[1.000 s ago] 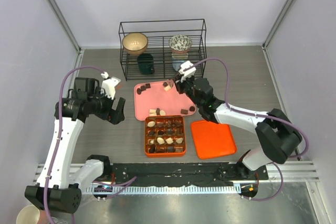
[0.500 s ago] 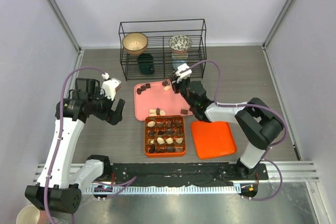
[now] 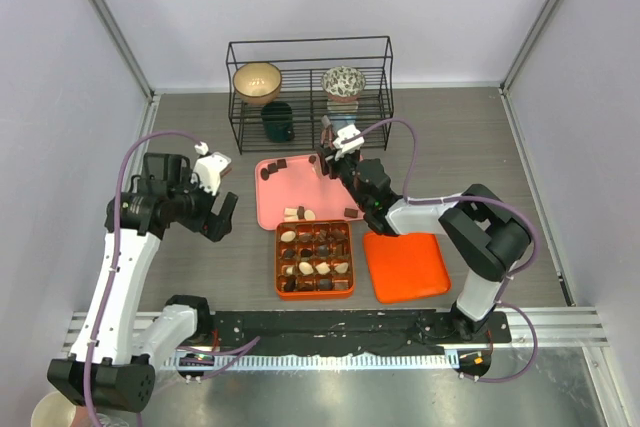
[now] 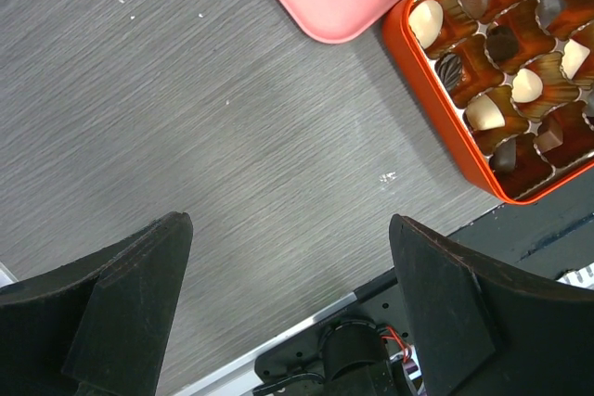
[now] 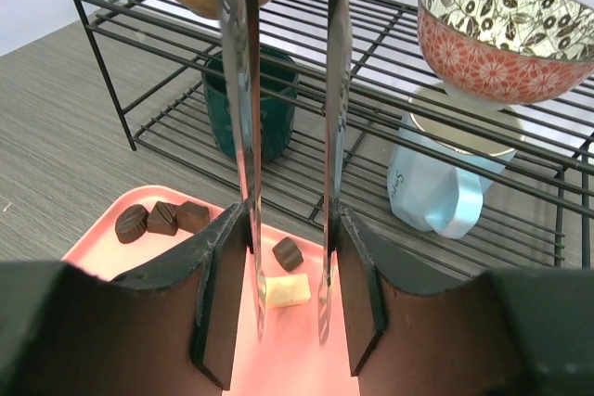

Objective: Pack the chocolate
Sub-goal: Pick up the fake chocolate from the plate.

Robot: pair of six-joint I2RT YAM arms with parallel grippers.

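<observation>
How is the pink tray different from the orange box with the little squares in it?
The pink tray is one flat, undivided surface; the orange box is split into a grid of small cells. The tray carries only a few loose chocolates near its edges, while the box has a piece in most cells. In the top view the tray lies behind the box. Both lie flat and hold chocolates.

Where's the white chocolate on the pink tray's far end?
Right wrist view: the white chocolate sits on the pink tray, framed by the right end effector, beside a dark piece.
</observation>
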